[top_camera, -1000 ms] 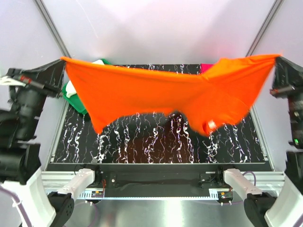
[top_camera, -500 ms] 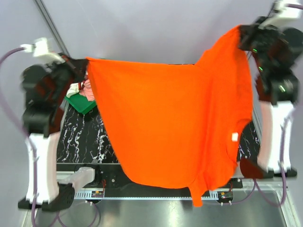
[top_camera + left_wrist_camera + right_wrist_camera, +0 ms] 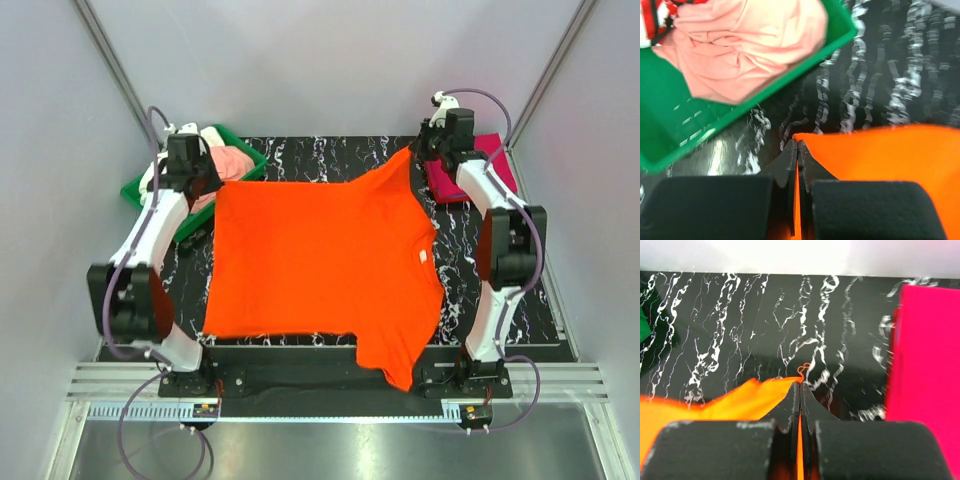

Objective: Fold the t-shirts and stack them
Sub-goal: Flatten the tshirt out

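The bright orange t-shirt (image 3: 315, 260) is held spread out over the middle of the black marbled table, one sleeve hanging past the near edge. My left gripper (image 3: 213, 186) is shut on its far left corner (image 3: 805, 140). At the far right corner (image 3: 790, 386), my right gripper (image 3: 412, 156) pinches the cloth shut too. A folded magenta-pink t-shirt (image 3: 470, 170) lies at the back right (image 3: 927, 370). A pale pink t-shirt (image 3: 230, 162) is bunched in the green tray (image 3: 747, 60), with a bit of red cloth (image 3: 660, 15) beside it.
The green plastic tray (image 3: 150, 185) sits at the back left of the table, its rim (image 3: 765, 95) just beyond my left fingers. Bare marbled table (image 3: 740, 315) shows along the far edge. Grey walls close in on both sides.
Both arms swung the orange t-shirt from hanging high in the air down and forward. Its far edge is still held up above the table, with both grippers at its far corners.
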